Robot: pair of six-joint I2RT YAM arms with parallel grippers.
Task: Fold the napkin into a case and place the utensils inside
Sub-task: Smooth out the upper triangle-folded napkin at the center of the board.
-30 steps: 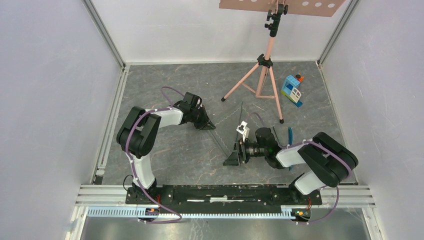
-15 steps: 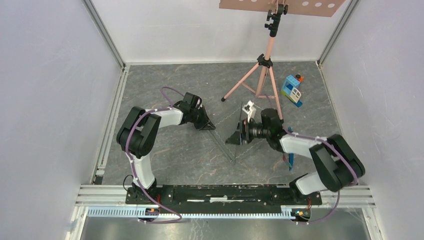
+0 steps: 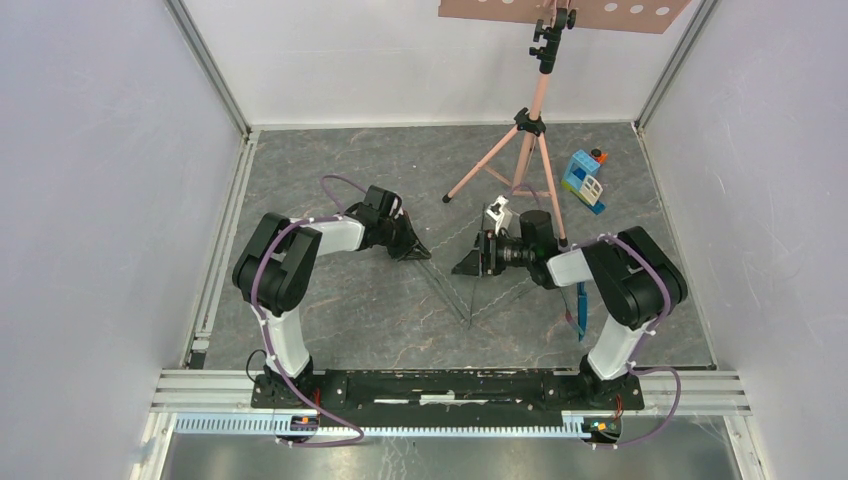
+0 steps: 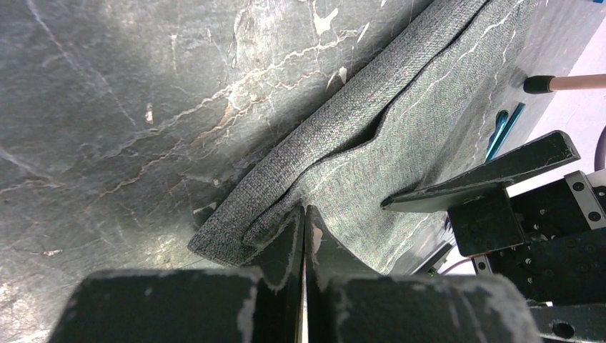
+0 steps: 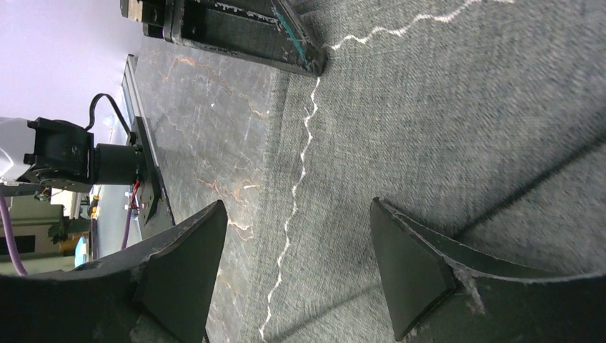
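This is a robotics lab test cell rather than a lived-in room. Plain white panels (image 3: 100,200) wall in three sides, held by aluminium frame posts (image 3: 212,80) that run to the upper corners. A black-and-white left arm (image 3: 285,268) and right arm (image 3: 630,282) are bolted to a metal rail (image 3: 450,385) along the bottom of the frame, with purple cables (image 3: 325,183) strapped to them. At top centre, a pink tripod (image 3: 530,150) holds a perforated board (image 3: 570,12) above the grey marbled surface (image 3: 350,310).

L arm (image 3: 330,235) reaches fwd, low, jaws shut; R arm (image 3: 625,280) bent inward, jaws wide apart.
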